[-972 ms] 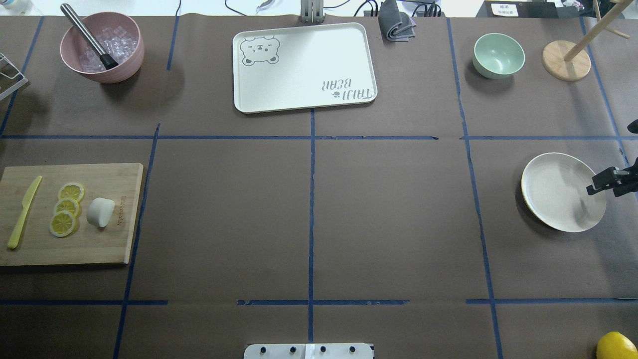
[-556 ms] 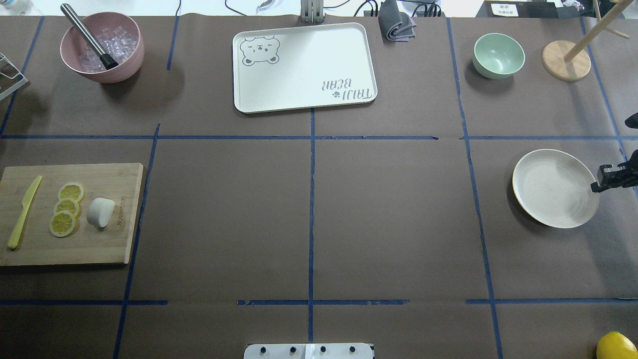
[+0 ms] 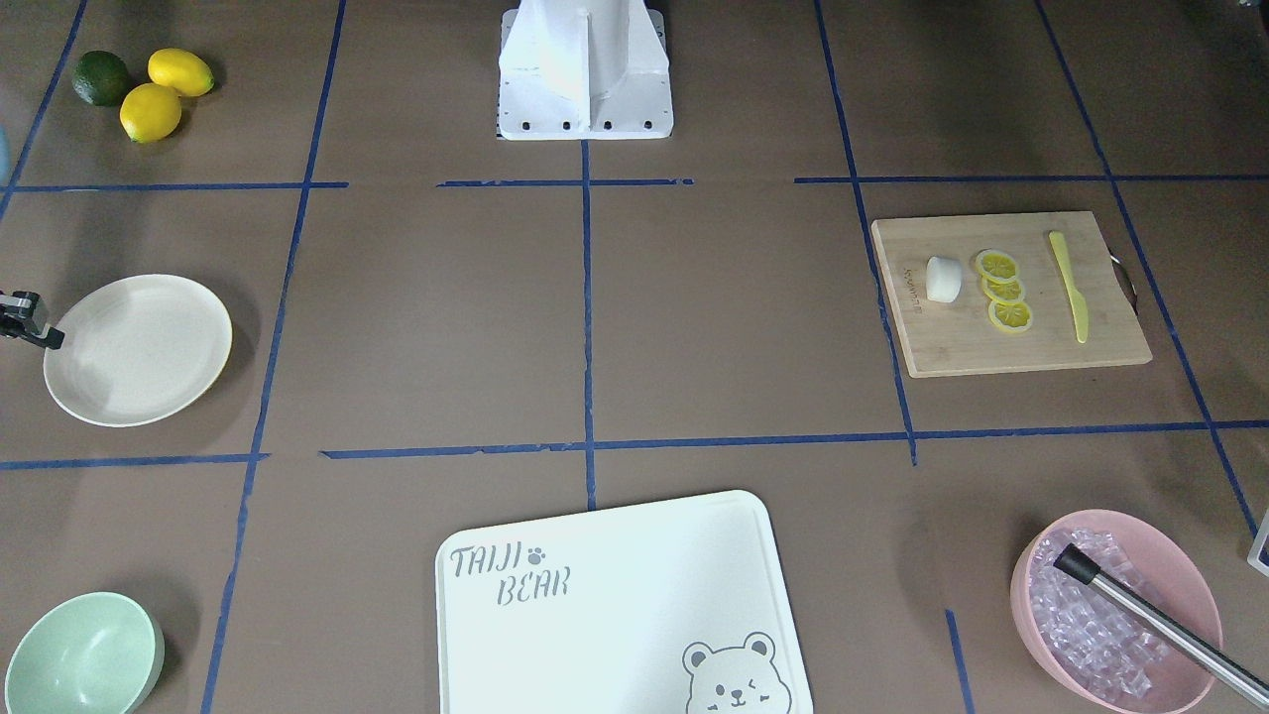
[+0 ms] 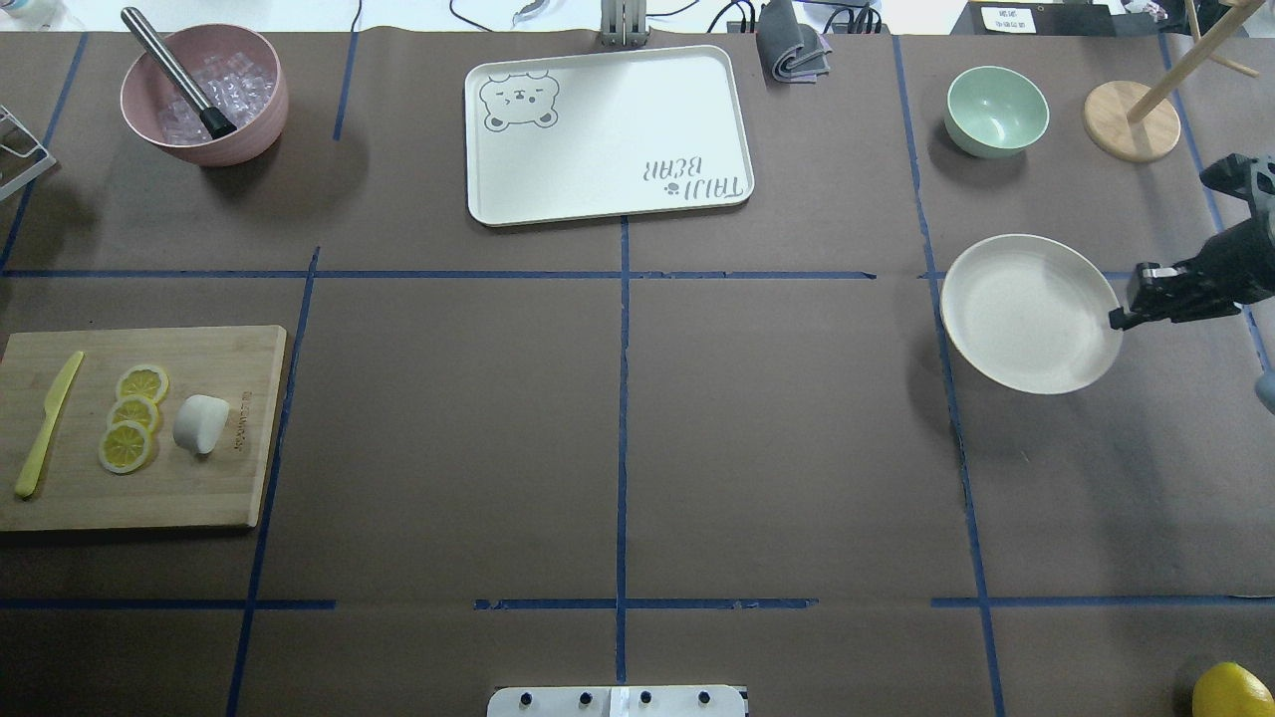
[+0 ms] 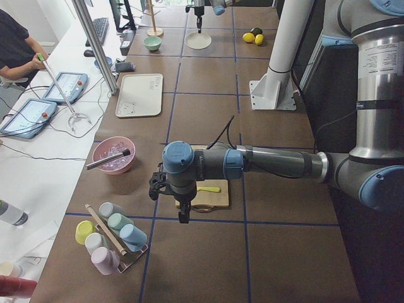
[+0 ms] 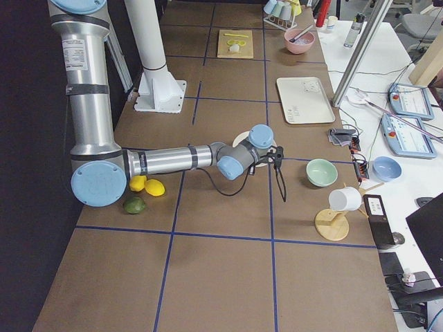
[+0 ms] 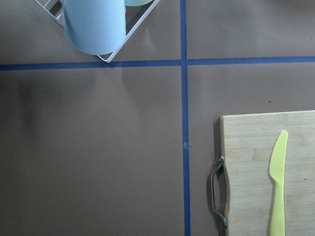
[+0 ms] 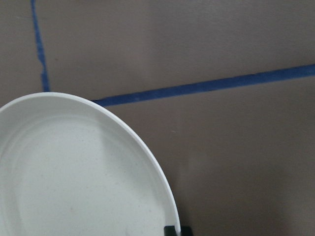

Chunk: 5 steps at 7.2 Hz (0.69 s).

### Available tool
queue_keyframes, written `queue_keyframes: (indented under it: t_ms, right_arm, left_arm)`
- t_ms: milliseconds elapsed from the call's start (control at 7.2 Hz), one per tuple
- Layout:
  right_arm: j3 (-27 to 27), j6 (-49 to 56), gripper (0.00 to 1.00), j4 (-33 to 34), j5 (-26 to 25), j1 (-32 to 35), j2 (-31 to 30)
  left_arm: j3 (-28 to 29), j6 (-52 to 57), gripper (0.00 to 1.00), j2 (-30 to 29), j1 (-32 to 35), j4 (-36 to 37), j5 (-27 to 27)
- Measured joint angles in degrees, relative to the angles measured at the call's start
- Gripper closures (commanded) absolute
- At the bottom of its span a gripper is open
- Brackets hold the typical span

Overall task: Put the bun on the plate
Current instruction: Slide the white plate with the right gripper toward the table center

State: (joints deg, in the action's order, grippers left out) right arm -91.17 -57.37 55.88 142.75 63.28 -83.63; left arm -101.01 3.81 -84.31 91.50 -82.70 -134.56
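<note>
The bun is a small white roll lying on the wooden cutting board at the table's left, also seen as the bun from the front. The off-white plate hangs above the table on the right, casting an offset shadow. My right gripper is shut on its right rim, and a dark fingertip shows at the plate's edge. My left gripper hovers off the board's outer end, near its handle. I cannot tell whether it is open or shut.
Lemon slices and a yellow knife share the board. A pink ice bowl, bear tray, mint bowl and wooden stand line the far side. A cup rack stands beside the left arm. Lemons lie near the base.
The right gripper has carried the plate away from the robot and toward the table's middle, lifting it higher. The bun and board have not moved.
</note>
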Motion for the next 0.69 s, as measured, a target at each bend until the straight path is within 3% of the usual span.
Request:
queue_keyframes:
  t_ms: [278, 694]
  right_arm:
    - [-0.4, -11.0, 1.00, -0.1, -1.1, -6.2, 8.0]
    - [1.1, -24.4, 1.00, 0.3, -15.7, -21.2, 18.5]
  left_arm:
    - [-0.1, 0.1, 0.00, 0.0, 0.0, 0.0, 0.0]
    - [-0.1, 0.3, 0.00, 0.0, 0.0, -0.1, -1.6]
